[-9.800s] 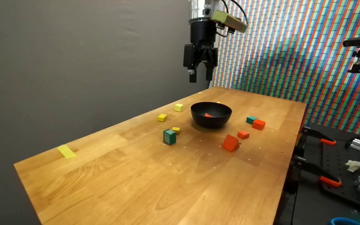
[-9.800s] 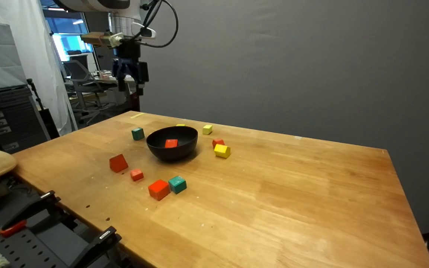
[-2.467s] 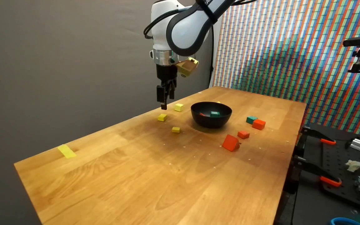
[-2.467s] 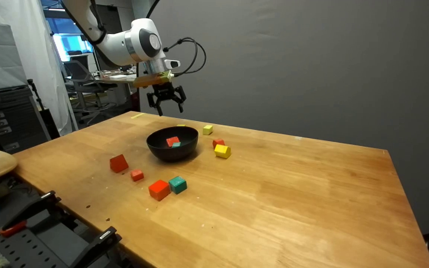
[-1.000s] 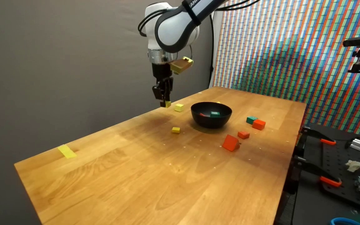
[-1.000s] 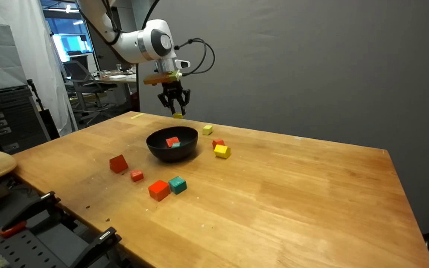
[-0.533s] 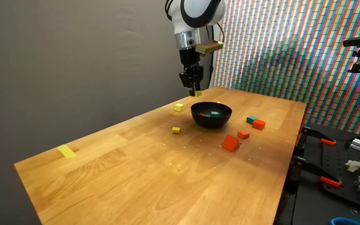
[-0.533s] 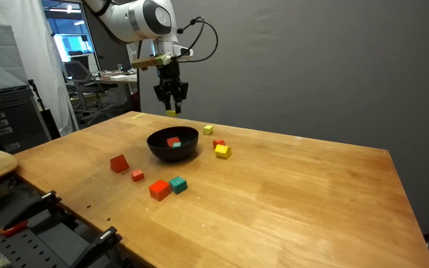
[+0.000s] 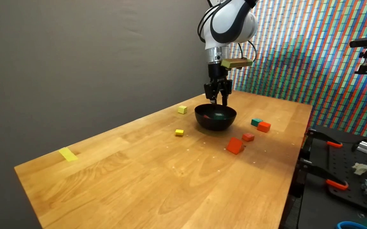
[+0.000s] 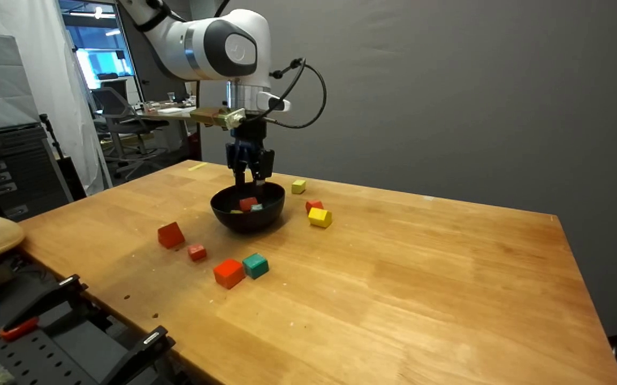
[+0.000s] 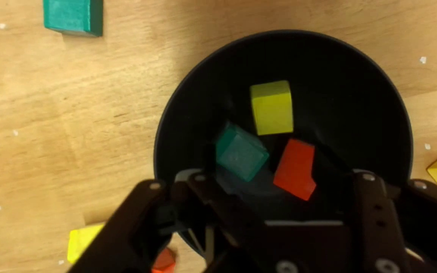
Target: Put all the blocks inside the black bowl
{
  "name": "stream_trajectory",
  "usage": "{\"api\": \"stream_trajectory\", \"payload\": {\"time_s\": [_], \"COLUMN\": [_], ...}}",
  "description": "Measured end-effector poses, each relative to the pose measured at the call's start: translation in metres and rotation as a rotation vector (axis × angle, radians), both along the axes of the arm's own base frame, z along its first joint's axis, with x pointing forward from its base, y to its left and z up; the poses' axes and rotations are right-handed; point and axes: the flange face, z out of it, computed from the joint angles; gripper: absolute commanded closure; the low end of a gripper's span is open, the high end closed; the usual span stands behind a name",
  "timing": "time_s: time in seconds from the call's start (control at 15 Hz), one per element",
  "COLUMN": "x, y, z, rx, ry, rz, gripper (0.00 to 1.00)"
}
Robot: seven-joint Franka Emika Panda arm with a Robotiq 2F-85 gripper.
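Your arm (image 10: 201, 48) slants in from the upper left of an exterior view, and its wrist hangs straight down, with the gripper (image 10: 250, 181) pointing at the black bowl (image 10: 248, 223) left of centre. The fingers stand parted and released; you cannot tell whether their tips dip inside the bowl. In the wrist view they come up from the bottom, and a yellow block (image 11: 273, 110), a green block (image 11: 241, 154) and a red block (image 11: 296, 167) sit inside the bowl, right of centre. Outside it, in an exterior view, you have a second green block (image 10: 256, 266) just beside a second red block (image 10: 229, 274), lower in the frame than the bowl, a red wedge (image 10: 171, 235) to its left and another yellow block (image 10: 320, 217) to its right. The far edge of the table (image 10: 447, 299) runs near behind the bowl, with the grey wall (image 10: 447, 107) beyond it, and slopes down toward the right. Two black clamps (image 10: 136, 357) sit along the lower-left edge. The table stretches widest for you at right and lower right.
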Motion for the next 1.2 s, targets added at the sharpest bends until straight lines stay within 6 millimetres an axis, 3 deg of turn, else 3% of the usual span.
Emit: {"api": "stream_trajectory", "payload": {"time_s": [0.13, 0.27, 0.53, 0.67, 0.93, 1.2], "x": [-0.002, -0.006, -0.022, -0.028, -0.026, -0.020], "y": [0.006, 0.024, 0.081, 0.106, 0.126, 0.130], "z": [0.014, 0.041, 0.109, 0.129, 0.132, 0.130], "rx": [0.000, -0.015, -0.011, 0.006, 0.034, 0.052], "ry": [-0.077, -0.144, -0.222, -0.241, -0.256, -0.259], "rz": [0.015, 0.086, 0.289, 0.403, 0.625, 0.683], "gripper": [0.00, 0.00, 0.00, 0.00, 0.00, 0.00]}}
